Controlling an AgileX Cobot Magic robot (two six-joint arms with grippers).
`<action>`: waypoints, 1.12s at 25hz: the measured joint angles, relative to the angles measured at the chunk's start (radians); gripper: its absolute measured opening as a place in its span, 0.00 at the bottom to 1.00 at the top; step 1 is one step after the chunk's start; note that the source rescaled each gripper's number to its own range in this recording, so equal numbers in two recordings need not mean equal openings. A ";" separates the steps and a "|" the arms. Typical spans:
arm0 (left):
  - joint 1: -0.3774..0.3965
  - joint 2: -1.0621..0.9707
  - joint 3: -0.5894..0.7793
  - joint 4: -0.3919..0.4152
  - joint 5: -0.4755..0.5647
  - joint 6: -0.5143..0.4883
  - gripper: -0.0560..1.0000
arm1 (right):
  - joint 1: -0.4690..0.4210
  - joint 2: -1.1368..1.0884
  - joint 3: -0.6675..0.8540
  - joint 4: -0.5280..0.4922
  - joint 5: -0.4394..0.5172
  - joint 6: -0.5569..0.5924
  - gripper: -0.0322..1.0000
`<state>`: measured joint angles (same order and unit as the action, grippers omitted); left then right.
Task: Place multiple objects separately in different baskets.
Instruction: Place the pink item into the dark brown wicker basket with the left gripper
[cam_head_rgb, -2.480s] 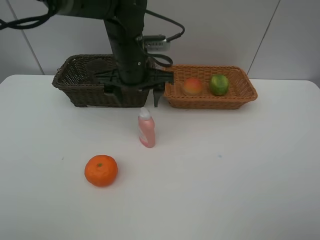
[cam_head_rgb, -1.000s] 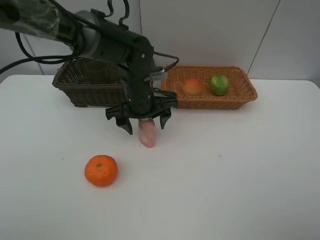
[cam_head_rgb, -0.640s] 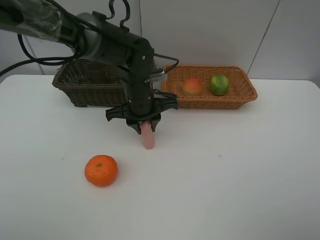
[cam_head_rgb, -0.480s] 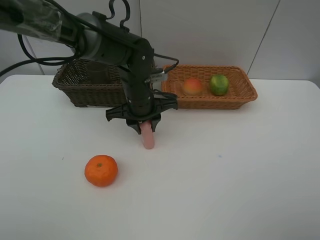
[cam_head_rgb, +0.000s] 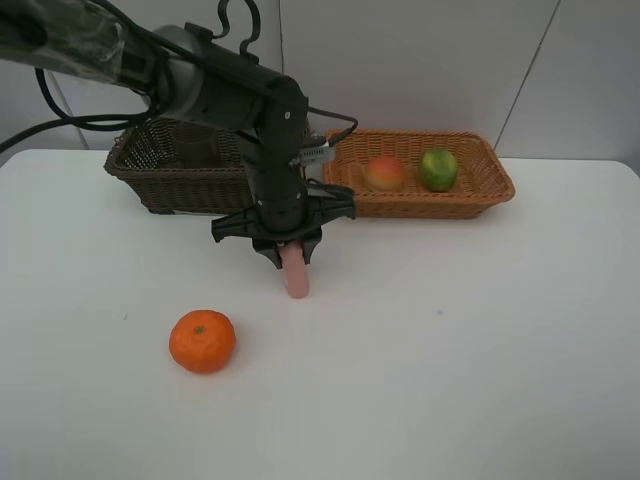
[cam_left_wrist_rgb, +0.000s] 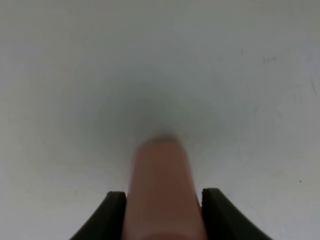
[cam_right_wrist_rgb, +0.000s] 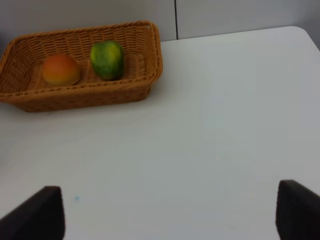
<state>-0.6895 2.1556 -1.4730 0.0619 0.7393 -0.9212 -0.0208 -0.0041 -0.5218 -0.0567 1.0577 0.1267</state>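
The left hand (cam_head_rgb: 290, 250) reaches down from its black arm in front of the two baskets and is pinching the pink bottle (cam_head_rgb: 295, 277) near its top. The left wrist view shows the dark fingers (cam_left_wrist_rgb: 114, 212) pressed against either side of the bottle (cam_left_wrist_rgb: 162, 190). The bottle's cap is hidden by the hand. It hangs nearly upright with its lower end at the white counter (cam_head_rgb: 450, 350); whether it touches the surface cannot be told. Its body is blurred in the wrist view and small in the high view, so any print on it cannot be read.

The tangerine (cam_head_rgb: 202, 341) sits alone on the counter, nearer the camera and to the left of the bottle, well apart from it. The dark brown basket (cam_head_rgb: 160, 185) stands at the back left, partly behind the arm. Just beside it to the right is the tan basket (cam_head_rgb: 430, 205), holding the peach (cam_head_rgb: 384, 172) and the lime (cam_head_rgb: 437, 168) side by side.

The right hand (cam_right_wrist_rgb: 167, 215) is spread wide with nothing between its fingers, above bare counter, looking toward the tan basket (cam_right_wrist_rgb: 80, 97) with the peach (cam_right_wrist_rgb: 60, 69) and lime (cam_right_wrist_rgb: 106, 59) inside.
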 joint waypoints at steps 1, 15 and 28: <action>0.000 0.000 0.000 0.000 0.000 0.000 0.41 | 0.000 0.000 0.000 0.000 0.000 0.000 0.86; 0.000 -0.086 0.001 0.012 0.013 0.105 0.41 | 0.000 0.000 0.000 0.000 0.000 0.000 0.86; 0.101 -0.230 0.001 0.087 0.063 0.320 0.41 | 0.000 0.000 0.000 0.000 0.000 0.000 0.86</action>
<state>-0.5882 1.9261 -1.4718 0.1486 0.8027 -0.6009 -0.0208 -0.0041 -0.5218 -0.0567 1.0577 0.1267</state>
